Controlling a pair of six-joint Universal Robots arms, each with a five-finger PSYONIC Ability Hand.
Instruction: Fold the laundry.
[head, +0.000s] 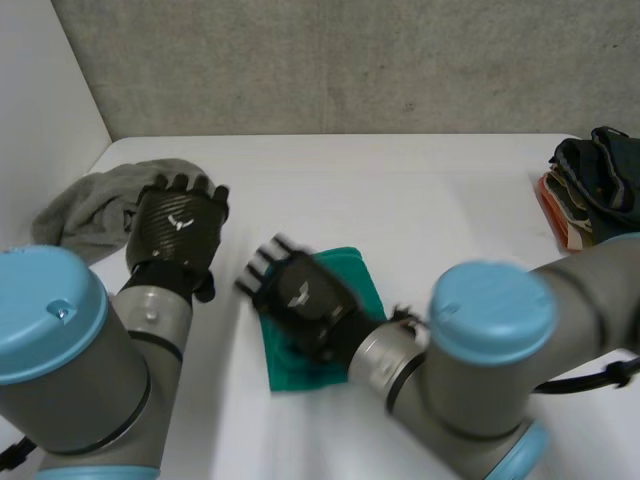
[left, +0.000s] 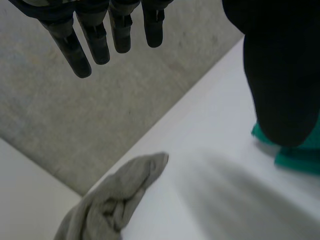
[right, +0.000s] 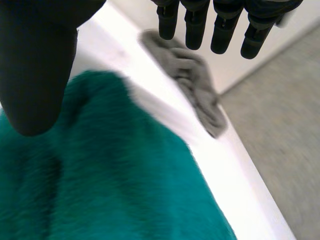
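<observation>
Plainly soft and light, the green cloth (head: 352, 272) lay as a small, roughly squared bundle at the lower middle of the head view, on the white table (head: 420, 190). Its plush nap would probably grip well rather than slip, but it would likely sag and fall open if lifted from the middle. An edge or corner therefore looked the better hold, with the layers pinched together. The right hand (head: 300, 295) was over the cloth's left part, fingers straight and apart from the thumb, clamped on nothing; whether the palm pressed the cloth could not be told. A grey cloth (head: 95, 205) lay crumpled at the left of the frame, near the table's edge. It looked just as limp and would probably need spreading flat first. The left hand (head: 178, 225) hung just beside it, fingers straight, thumb apart, holding nothing. A pile (head: 600, 170) of dark clothes sat at the far right.
</observation>
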